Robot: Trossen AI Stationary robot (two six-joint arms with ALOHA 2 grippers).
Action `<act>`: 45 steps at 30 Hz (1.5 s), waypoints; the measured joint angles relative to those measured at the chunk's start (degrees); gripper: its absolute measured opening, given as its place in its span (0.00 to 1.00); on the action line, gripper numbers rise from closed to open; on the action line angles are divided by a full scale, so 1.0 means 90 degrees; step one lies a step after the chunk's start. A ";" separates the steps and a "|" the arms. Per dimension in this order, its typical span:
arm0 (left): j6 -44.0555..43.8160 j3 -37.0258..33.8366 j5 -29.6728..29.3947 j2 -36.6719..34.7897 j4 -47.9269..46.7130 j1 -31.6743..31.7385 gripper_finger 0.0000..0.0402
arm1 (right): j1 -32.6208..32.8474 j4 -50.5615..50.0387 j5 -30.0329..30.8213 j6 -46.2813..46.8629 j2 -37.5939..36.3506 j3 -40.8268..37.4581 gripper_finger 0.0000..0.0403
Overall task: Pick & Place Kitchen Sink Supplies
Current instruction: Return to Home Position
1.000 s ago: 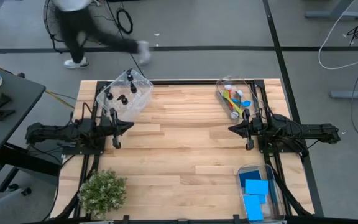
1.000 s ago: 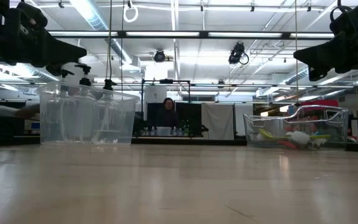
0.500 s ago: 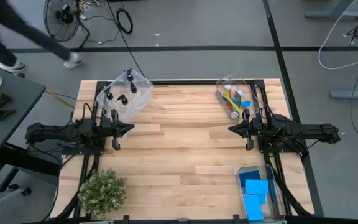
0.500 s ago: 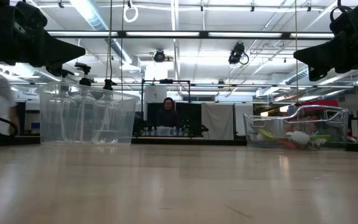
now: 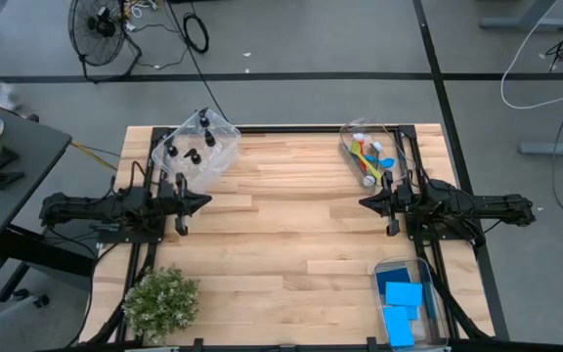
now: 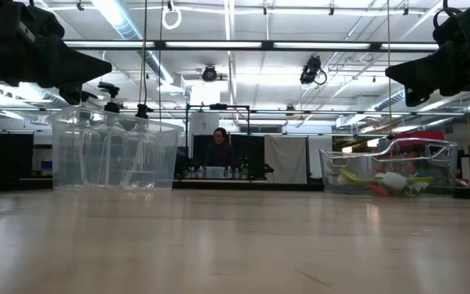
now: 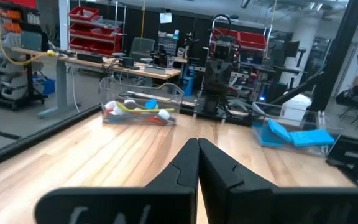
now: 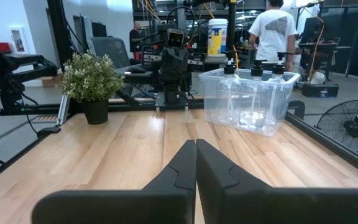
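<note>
Bottles (image 5: 193, 154) stand in the far-left bin (image 5: 223, 166), brushes (image 5: 368, 156) in the far-right bin (image 5: 344, 147), sponges (image 5: 404, 293) in the near-right bin (image 5: 399, 264).

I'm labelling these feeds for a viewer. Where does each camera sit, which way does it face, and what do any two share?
High: overhead, looking straight down on the table; both arms, left claw and right claw.
Low: table-top height, looking level across the table; arms at the upper corners.
Left wrist: faces the right arm; own shut claw below.
Right wrist: faces the left arm; own shut claw below.
Shared: high, low and right wrist all show the bottle bin.
</note>
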 joint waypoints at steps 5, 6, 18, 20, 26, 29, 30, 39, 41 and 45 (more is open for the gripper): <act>-0.0413 -0.0005 0.0000 0.0000 0.0029 0.0000 0.03 | -0.0002 0.0000 -0.0001 0.0000 0.0000 0.0000 0.03; -0.0422 -0.0005 0.0000 0.0000 0.0046 0.0000 0.03 | 0.0001 0.0000 0.0001 0.0000 0.0000 0.0000 0.03; -0.0483 -0.0012 0.0000 -0.0002 0.0140 0.0002 0.03 | -0.0002 0.0000 -0.0001 0.0000 0.0000 0.0000 0.03; -0.0488 -0.0012 0.0002 -0.0002 0.0143 0.0001 0.03 | -0.0002 0.0000 -0.0001 0.0000 0.0000 0.0000 0.03; -0.0494 -0.0012 0.0002 -0.0002 0.0155 0.0002 0.03 | -0.0002 0.0000 0.0001 0.0000 0.0000 0.0000 0.03; -0.0504 -0.0012 0.0002 -0.0002 0.0163 0.0002 0.03 | -0.0001 0.0000 0.0000 0.0000 0.0000 0.0000 0.03; -0.0504 -0.0012 0.0002 -0.0002 0.0163 0.0005 0.03 | -0.0001 0.0000 0.0000 0.0000 0.0000 0.0000 0.03; -0.0504 -0.0012 0.0002 -0.0002 0.0170 0.0005 0.03 | -0.0001 0.0000 0.0001 0.0000 0.0000 0.0000 0.03; -0.0504 -0.0012 0.0002 -0.0002 0.0170 0.0005 0.03 | -0.0001 0.0000 0.0000 0.0000 0.0000 0.0000 0.03; -0.0504 -0.0012 0.0002 -0.0002 0.0175 0.0005 0.03 | -0.0001 0.0000 0.0000 0.0000 0.0000 0.0000 0.03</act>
